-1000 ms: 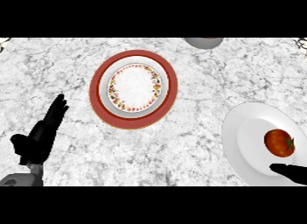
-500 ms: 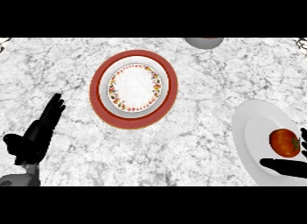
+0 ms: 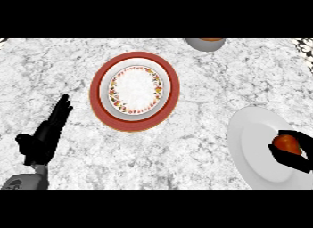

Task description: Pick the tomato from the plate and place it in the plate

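The right hand (image 3: 297, 153) has its fingers and thumb curled round the tomato (image 3: 286, 143), which sits on the white plate (image 3: 254, 142) at that plate's right side. Only the tomato's upper left face shows; the rest is hidden by the hand. Whether it has left the plate's surface I cannot tell. The grip wraps from the right and below, which likely suits a straight lift — a round fruit would roll from anything less.

The red-rimmed plate (image 3: 98, 95), with a smaller flower-bordered plate nested in its middle, lies well to the upper left of the white plate, and I take it for the destination. Between the two is bare marble counter (image 3: 205, 102); nothing stands in the way.

A grey bowl (image 3: 205, 43) sits above the white plate at the far edge, off the likely path. The left hand (image 3: 43, 138) rests open, fingers straight — well left of the white plate.
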### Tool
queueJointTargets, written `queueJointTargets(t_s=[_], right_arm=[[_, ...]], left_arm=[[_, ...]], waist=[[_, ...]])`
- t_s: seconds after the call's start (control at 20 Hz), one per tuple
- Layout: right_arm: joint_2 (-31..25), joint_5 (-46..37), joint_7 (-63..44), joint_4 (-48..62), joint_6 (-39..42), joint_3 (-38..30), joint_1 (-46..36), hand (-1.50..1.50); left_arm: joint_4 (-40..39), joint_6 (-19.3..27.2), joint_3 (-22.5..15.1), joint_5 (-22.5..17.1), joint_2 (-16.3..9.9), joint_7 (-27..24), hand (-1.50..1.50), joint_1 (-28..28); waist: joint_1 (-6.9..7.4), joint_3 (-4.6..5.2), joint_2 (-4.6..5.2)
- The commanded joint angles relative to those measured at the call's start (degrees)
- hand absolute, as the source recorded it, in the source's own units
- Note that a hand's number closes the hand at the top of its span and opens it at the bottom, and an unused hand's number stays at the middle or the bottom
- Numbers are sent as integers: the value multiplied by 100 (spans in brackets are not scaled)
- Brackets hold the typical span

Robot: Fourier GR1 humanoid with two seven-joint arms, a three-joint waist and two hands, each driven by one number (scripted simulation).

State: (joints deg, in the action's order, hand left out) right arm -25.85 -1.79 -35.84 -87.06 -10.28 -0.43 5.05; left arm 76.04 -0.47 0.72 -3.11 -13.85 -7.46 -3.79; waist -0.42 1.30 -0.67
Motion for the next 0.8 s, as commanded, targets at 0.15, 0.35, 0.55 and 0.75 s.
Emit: queueJointTargets(t_s=[0.15, 0.35, 0.55, 0.75], right_arm=[[323, -104, 683, 600, 107, -4, -245, 150], [411, -1258, -23, -560, -628, 577, 76, 150], [237, -3271, -798, -985, -1101, 1807, 473, 150], [421, -4970, -1490, -1525, -1498, 2575, 825, 150]], left_arm=[[300, -80, -14, 44, 2, -4, 0, 286], [-209, -163, 165, 74, -48, -342, 0, 119], [-61, -290, 309, -136, -236, 3, 0, 17], [-74, -78, 170, 64, -70, -70, 0, 53]], waist=[[87, -134, 65], [18, -122, 62], [26, -77, 34], [-105, -72, 1]])
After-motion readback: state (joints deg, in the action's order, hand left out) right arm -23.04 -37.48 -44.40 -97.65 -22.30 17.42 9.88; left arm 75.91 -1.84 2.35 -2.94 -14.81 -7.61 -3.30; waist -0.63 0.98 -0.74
